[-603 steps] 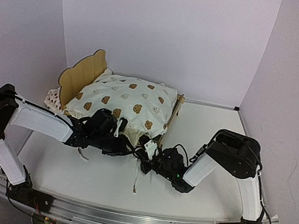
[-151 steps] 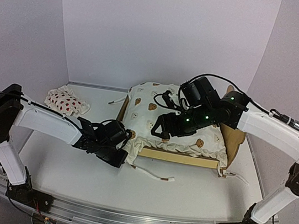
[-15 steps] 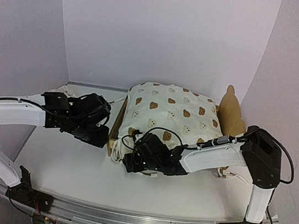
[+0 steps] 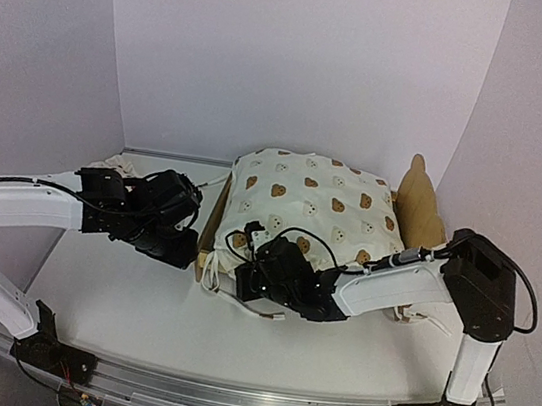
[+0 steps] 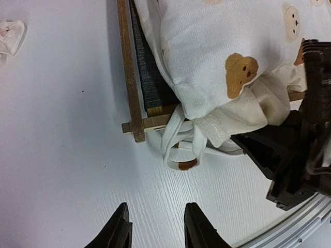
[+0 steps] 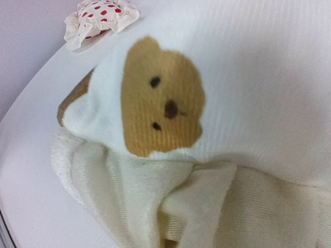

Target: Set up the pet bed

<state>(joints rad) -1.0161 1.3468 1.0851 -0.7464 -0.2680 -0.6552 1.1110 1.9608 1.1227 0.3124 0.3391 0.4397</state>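
Small light plywood pet bed [image 4: 420, 199] with bear-ear headboard sits mid-table, toward the far right. Its long axis runs left-right in the top view: headboard at the right end facing the right wall, low foot rail [image 5: 129, 77] at the left end. Dark grey felt base [image 5: 150, 77] shows just inside the foot rail.

A cream bear-print cushion [image 4: 313, 194] lies on the bed and overhangs the near-left corner. Its white ties [image 5: 181, 150] are looped on the white table [image 4: 134, 315] beside the frame corner.

Left gripper [image 5: 156, 212]: fingers apart, nothing between them, over bare table just left of the foot end. Right gripper [image 4: 243, 278]: at the cushion's near-left corner, fingers together. They are hidden in the wrist view, so can't tell if fabric is pinched.

Small white strawberry pillow [image 6: 101, 18] lies on the table, well left of the bed.
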